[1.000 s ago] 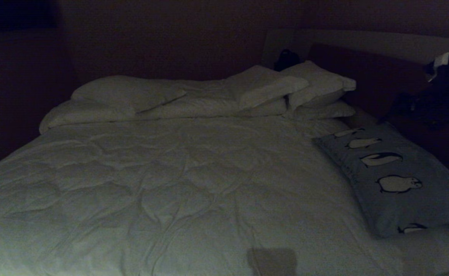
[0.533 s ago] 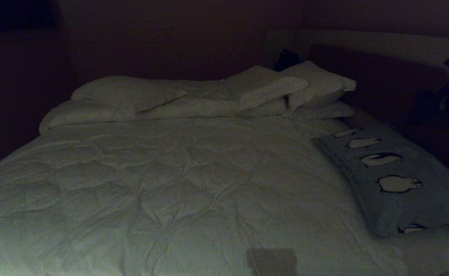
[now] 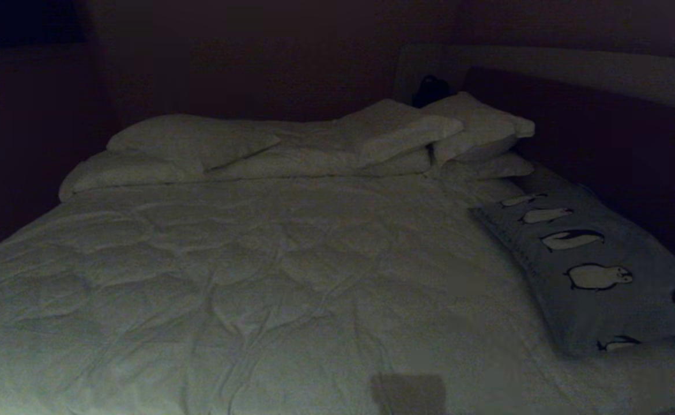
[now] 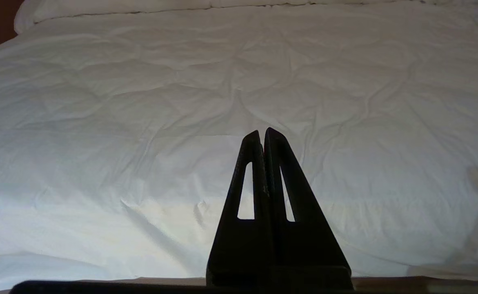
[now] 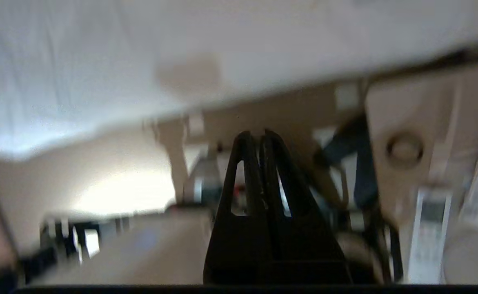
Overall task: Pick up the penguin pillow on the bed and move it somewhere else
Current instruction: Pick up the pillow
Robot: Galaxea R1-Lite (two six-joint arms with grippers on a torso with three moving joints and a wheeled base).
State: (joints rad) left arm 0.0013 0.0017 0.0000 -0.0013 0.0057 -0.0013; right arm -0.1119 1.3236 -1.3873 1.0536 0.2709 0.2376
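Head view: the penguin pillow (image 3: pixel 588 271) is seen lying flat on the bed (image 3: pixel 268 276), at its right edge below the white pillows (image 3: pixel 325 144). Only a bit of the right arm is shown; no container is present.

Left wrist view: the left gripper (image 4: pixel 263 134) is held with fingers pressed together, empty, above the duvet (image 4: pixel 181 102).

Right wrist view: the right gripper (image 5: pixel 255 136) is likewise closed on nothing, and the pillow is not shown. If the fingers are not opened before approach, the soft pillow is likely to be pushed off the edge

dark object (image 3: pixel 431 90) behind the pillows (unclear what), dim wall (image 3: pixel 256 57)
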